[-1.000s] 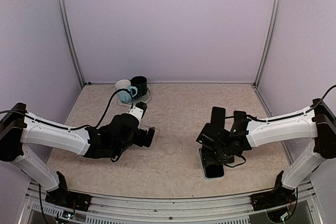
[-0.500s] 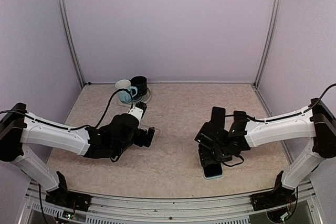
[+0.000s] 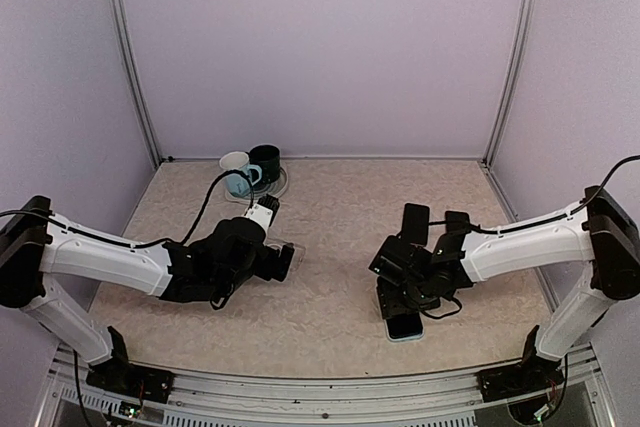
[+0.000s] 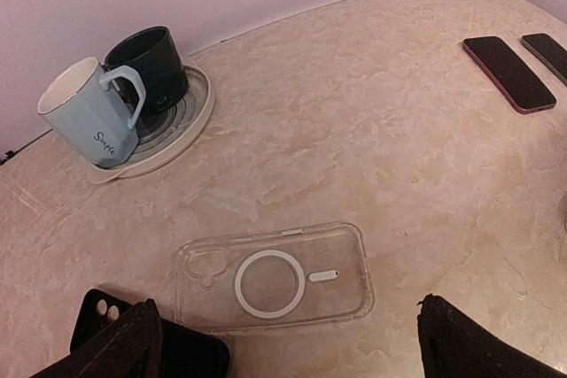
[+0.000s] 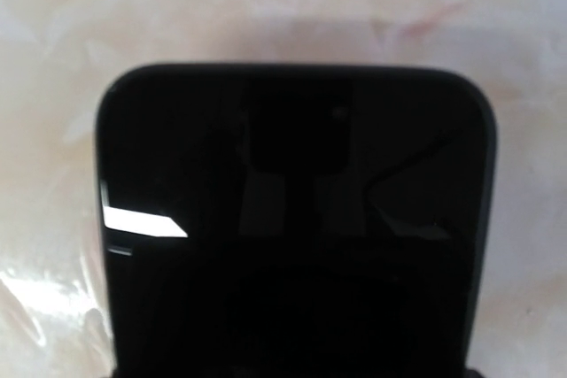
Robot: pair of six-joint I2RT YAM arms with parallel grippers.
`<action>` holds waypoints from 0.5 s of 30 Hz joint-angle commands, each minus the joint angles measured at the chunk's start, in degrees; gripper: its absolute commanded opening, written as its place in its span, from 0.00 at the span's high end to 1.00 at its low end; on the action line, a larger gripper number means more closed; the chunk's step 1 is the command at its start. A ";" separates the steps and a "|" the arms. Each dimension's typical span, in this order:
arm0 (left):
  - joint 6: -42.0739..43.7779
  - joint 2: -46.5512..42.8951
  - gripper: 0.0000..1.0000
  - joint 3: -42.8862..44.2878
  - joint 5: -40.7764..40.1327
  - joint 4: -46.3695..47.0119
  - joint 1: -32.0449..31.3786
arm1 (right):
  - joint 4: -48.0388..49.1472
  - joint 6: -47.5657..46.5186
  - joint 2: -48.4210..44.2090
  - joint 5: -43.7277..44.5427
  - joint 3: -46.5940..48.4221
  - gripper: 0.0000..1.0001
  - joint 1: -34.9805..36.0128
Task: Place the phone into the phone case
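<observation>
1 phone (image 5: 292, 219) gripped by the right gripper (image 3: 399, 301), low near the front; 2 spare phones (image 4: 508, 73) behind. 1 clear case (image 4: 275, 276) (below the wide-open left gripper (image 4: 285, 329)), 1 black case (image 4: 193, 358), 2 mugs (image 4: 89, 112). Beige marbled table (image 4: 354, 148), lilac walls (image 3: 320, 47).

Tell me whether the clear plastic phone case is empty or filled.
Empty: the clear plastic phone case lies flat, beige tabletop visible through it.

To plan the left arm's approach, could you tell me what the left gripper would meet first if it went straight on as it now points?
Probably the bare table top beyond the clear phone case, ahead of the left gripper's open jaws, though depth is unclear.
</observation>
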 commanded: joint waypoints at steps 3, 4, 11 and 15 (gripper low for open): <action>-0.19 0.22 0.01 0.38 -1.22 -0.31 -0.34 | -1.73 2.17 -1.84 -0.54 -0.71 0.52 0.13; -0.28 0.27 0.01 0.31 -1.29 -0.27 -0.37 | -1.34 2.29 -1.82 -0.98 -1.13 0.50 0.13; -0.42 -0.14 0.01 -0.22 -1.74 -0.52 -0.37 | -2.07 4.69 -0.49 -2.50 -2.31 0.34 0.06; -0.28 -0.02 0.01 0.01 -1.67 -0.40 -0.33 | -3.85 3.63 1.12 -2.22 0.03 0.08 -0.26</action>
